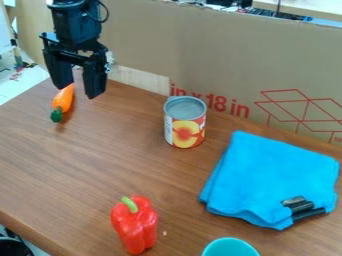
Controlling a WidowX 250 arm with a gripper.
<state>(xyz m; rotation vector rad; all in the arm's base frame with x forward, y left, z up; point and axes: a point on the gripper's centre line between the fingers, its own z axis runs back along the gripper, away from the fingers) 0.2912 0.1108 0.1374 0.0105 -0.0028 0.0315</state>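
gripper [80, 92] apparently above orange carrot [63, 101]

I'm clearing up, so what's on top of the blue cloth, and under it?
Small black pieces lie at the near right corner of the blue cloth; I can't tell what they are. Anything underneath is covered; the wooden table shows around its edges.

So it's a brown woodgrain table [87, 167], and there's an orange carrot [63, 101] lying near the back left, green end pointing towards the camera. A can [186, 125] with fruit on the label stands upright around the back middle, and a bright blue folded cloth [267, 172] takes up a good chunk of the right side. Down front you've got a shiny red bell pepper [135, 226], plus a teal cup [230, 248] partly cut off at the bottom edge
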